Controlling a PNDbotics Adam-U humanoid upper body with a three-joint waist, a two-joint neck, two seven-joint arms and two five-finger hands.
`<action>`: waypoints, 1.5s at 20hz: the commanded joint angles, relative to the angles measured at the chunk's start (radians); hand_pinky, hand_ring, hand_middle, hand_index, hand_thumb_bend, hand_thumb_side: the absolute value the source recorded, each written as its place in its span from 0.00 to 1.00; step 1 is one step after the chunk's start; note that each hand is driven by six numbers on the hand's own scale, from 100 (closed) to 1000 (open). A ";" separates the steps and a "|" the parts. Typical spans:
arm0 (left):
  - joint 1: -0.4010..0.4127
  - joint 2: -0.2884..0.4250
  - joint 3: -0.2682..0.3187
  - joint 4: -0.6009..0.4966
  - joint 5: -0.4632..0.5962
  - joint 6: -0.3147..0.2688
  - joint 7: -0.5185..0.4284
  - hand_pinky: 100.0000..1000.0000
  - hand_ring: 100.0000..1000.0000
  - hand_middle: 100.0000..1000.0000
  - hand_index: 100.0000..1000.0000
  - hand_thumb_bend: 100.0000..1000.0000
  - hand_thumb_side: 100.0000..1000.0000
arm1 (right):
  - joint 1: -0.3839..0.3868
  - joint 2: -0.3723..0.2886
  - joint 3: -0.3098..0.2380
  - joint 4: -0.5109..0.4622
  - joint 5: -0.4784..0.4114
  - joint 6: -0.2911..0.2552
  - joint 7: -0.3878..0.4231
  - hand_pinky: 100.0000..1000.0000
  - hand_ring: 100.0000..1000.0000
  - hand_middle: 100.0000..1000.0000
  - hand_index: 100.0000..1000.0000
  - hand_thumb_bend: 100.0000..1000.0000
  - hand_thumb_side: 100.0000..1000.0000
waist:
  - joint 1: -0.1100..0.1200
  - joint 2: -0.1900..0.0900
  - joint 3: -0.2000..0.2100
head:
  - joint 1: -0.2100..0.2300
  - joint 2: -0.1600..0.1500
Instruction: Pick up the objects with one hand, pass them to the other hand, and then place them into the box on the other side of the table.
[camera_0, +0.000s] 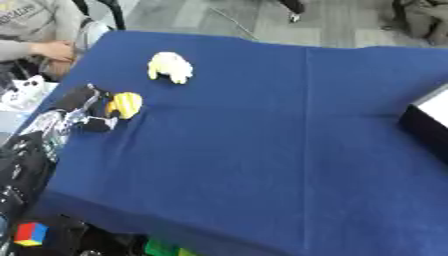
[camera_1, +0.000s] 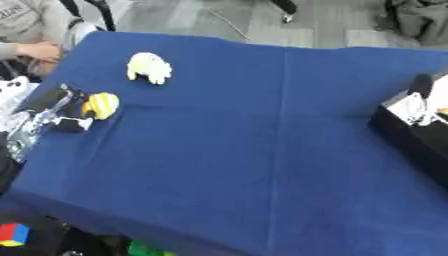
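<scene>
The left hand (camera_0: 86, 111) is reaching in at the left edge of the blue table (camera_0: 262, 150), and its fingers are curling around a small yellow toy (camera_0: 127, 104) with pale stripes. The toy is sitting close to the table's edge, so it could be slipping out and falling off the side if the fingers are only catching one end. A pale yellow toy (camera_0: 170, 67) is waiting just behind, the black box (camera_1: 416, 132) is far over on the right, and the right hand is just showing over it.
</scene>
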 joint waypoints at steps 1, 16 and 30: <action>-0.003 0.035 0.002 -0.072 0.038 -0.016 -0.024 0.61 0.25 0.11 0.20 0.00 0.16 | -0.013 -0.019 -0.009 -0.010 -0.005 -0.001 -0.003 0.79 0.81 0.67 0.91 0.00 0.21 | 0.001 -0.011 0.001 | -0.003 -0.002; 0.010 -0.006 -0.091 -0.534 0.335 -0.100 -0.224 0.62 0.22 0.09 0.19 0.00 0.16 | -0.099 -0.043 0.106 -0.050 -0.011 -0.088 0.124 0.81 0.82 0.71 0.94 0.00 0.00 | 0.005 -0.015 0.013 | -0.043 -0.002; -0.057 -0.116 -0.263 -0.723 0.443 -0.134 -0.429 0.63 0.22 0.09 0.19 0.00 0.16 | -0.253 -0.011 0.251 -0.059 -0.042 -0.253 0.303 0.88 0.92 0.90 0.99 0.07 0.00 | 0.007 -0.019 0.014 | -0.066 -0.002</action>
